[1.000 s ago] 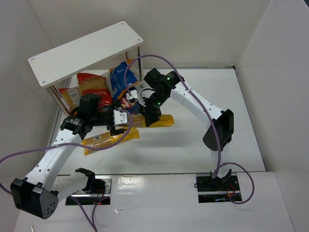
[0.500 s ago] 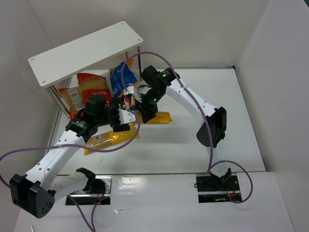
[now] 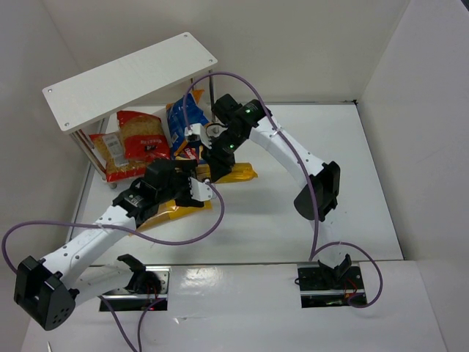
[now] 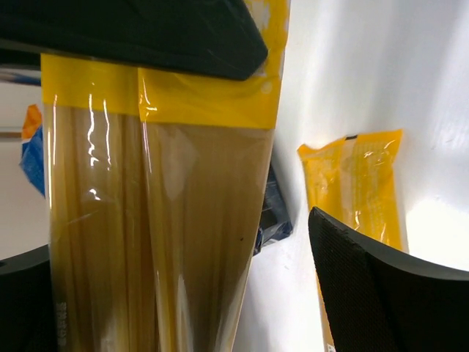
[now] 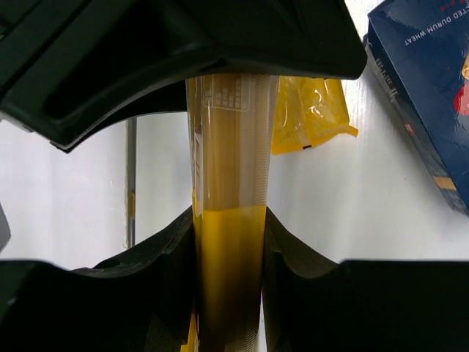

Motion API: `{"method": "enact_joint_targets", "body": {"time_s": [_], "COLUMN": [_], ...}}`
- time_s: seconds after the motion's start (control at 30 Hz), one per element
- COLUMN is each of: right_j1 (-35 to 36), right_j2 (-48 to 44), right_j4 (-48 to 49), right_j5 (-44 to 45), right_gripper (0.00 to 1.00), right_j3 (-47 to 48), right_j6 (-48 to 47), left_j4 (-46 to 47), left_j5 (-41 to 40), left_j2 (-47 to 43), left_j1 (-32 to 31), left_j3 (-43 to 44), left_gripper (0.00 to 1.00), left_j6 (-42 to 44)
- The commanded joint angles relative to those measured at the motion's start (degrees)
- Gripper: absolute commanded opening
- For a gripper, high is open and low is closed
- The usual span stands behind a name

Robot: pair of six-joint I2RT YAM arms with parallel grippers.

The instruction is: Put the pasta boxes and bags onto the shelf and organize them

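— Two packs are not under the shelf (image 3: 128,81) yet. What is?

— Biggest first: the red bags (image 3: 143,139) are tucked below its board, toward the left end. The blue bag (image 3: 182,117) is below the right end, and the box (image 3: 192,152) is just in front of that end. Packed side by side like that, they probably leave room for the long items.

— And the packs?

— The held pack (image 5: 229,147) hangs just in front of the shelf's right end. The right gripper (image 5: 229,220) pinches it across its width, jaws narrow. The left gripper (image 4: 172,242) has its jaws wide, one finger on each side of what looks like the same pack. I cannot tell whether they touch it.

— Why both arms?

— My guess is that a long pack sags from a single grip, so the second gripper steadies it or takes it over.

— The other one?

— The loose pack (image 4: 359,183) lies flat, farther out in front of the shelf.
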Motion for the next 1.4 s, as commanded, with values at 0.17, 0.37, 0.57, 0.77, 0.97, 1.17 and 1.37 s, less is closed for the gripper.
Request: {"method": "enact_joint_targets", "body": {"time_s": [0.17,0.37,0.57,0.77,0.97,1.17,1.37], "right_j1": [-0.5,-0.5,-0.5,-0.5,-0.5,-0.5,-1.9], "right_j2": [-3.0,-4.1,-4.6,-5.7,-5.0,-3.2,-2.6], "right_j4": [2.7,2.7,2.7,2.7,2.7,2.7,5.7], "right_j5": [-7.8,-7.8,-8.4,-7.8,-7.2,-6.1,-3.9], "right_gripper": [0.00,0.00,0.00,0.00,0.00,0.78,1.00], "right_j3": [4.1,2.9,2.3,0.5,3.9,9.1,11.0], "right_j6": [0.5,0.5,0.5,0.0,1.7,5.0,9.7], "left_j4": [6.7,9.6,11.1,16.9,17.6,17.6,18.2], "left_j5": [-8.1,-9.9,-10.5,-14.0,-14.0,-12.8,-12.8], "left_j2": [-2.6,-3.2,-1.4,-1.4,-2.6,-3.1,-3.7], "left_j1": [-0.3,-0.8,-1.9,-2.6,-2.6,-2.6,-2.6], "left_j3": [-2.0,-2.6,-1.3,-2.6,-3.1,-3.1,-4.2], "left_gripper": [0.98,0.74,0.00,0.00,0.00,0.00,0.00], "left_j6": [1.9,1.3,-1.0,-8.2,-12.6,-14.0,-14.0]}}
